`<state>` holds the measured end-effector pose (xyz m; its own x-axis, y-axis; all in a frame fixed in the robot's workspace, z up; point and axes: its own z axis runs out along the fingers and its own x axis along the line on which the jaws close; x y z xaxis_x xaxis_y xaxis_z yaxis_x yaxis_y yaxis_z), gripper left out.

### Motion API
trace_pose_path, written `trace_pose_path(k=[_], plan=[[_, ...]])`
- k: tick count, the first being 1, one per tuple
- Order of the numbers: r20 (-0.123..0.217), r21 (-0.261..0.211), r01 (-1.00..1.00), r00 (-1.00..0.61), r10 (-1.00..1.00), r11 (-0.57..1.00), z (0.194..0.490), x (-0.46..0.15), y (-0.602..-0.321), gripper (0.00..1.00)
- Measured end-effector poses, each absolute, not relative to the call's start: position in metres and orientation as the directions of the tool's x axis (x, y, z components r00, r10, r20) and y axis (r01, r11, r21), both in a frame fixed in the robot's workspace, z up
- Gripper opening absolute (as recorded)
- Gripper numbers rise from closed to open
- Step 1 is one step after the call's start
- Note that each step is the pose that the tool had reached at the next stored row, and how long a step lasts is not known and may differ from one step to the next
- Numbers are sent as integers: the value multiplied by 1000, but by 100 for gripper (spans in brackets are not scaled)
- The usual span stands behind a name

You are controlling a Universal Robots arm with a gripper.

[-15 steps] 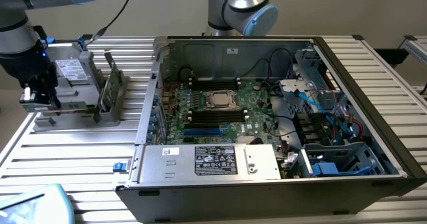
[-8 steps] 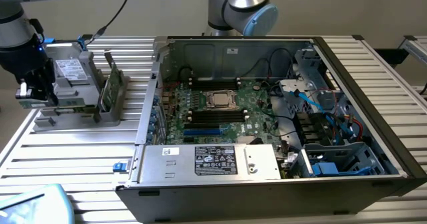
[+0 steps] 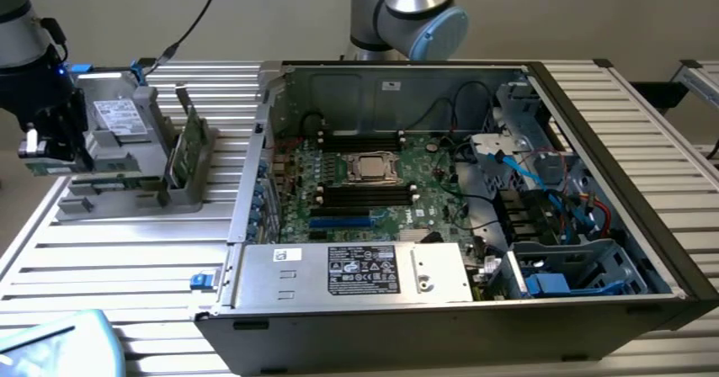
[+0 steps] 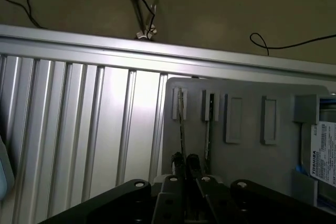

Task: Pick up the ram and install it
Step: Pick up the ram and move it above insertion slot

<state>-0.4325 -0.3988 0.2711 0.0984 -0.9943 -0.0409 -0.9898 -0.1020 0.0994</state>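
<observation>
The ram is a thin green stick at the exterior view's left end of the grey holder. In the wrist view the ram shows edge-on, running from a holder slot down between the black fingertips. My gripper hangs straight over it, and the gripper is shut on the ram's near end. I cannot tell whether the stick has left its slot. A second thin stick stands in the neighbouring slot.
The holder also carries a silver hard drive and an upright green expansion card. At the exterior view's right lies the open computer case, with motherboard, memory slots, power supply and loose cables. The arm's base stands behind it.
</observation>
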Motion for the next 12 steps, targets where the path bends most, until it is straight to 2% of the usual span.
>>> trace_pose_path(k=[12], plan=[[-45,99,-990,97,-994,-101,301,-433,-399,14]])
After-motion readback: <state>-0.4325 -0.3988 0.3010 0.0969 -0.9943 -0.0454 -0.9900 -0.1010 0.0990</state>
